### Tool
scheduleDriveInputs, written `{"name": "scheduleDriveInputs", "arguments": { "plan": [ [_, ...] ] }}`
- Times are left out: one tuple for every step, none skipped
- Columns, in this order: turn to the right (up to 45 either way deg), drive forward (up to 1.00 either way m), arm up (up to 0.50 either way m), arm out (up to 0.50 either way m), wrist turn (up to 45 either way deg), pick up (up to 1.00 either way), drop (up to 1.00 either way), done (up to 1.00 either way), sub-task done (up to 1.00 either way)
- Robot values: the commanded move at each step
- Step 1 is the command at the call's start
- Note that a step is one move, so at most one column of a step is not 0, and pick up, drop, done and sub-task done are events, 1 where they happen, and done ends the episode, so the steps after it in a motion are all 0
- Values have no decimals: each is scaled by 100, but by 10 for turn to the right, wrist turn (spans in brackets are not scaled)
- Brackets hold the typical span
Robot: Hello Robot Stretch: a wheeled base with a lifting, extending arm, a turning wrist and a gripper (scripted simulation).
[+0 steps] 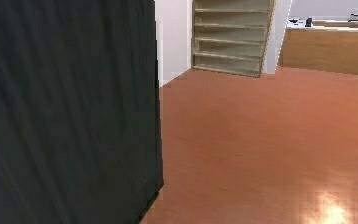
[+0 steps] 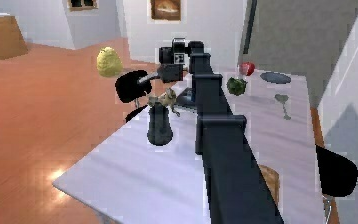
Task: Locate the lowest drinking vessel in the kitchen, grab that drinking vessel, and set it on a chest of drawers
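Arm bar [image 2: 227, 150] bottom centre, over desk [image 2: 117, 168]. Tool [image 2: 170, 58] upper centre; hold state cannot tell. Stemmed glass [image 2: 284, 100] stands right of tool, lower in frame.

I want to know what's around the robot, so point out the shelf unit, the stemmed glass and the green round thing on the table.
shelf unit [image 1: 232, 40], forward view, on a middle shelf.
stemmed glass [image 2: 283, 99], arm side view, on its bowl.
green round thing [image 2: 234, 86], arm side view, on its middle.
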Motion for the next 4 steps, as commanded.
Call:
{"name": "scheduleDriveInputs", "arguments": {
  "plan": [
    [0, 0, -28, 0, 0, 0, 0, 0, 0],
    [0, 0, 0, 0, 0, 100, 0, 0, 0],
    [0, 0, 10, 0, 0, 0, 0, 0, 0],
    [0, 0, 18, 0, 0, 0, 0, 0, 0]
  ]
}}
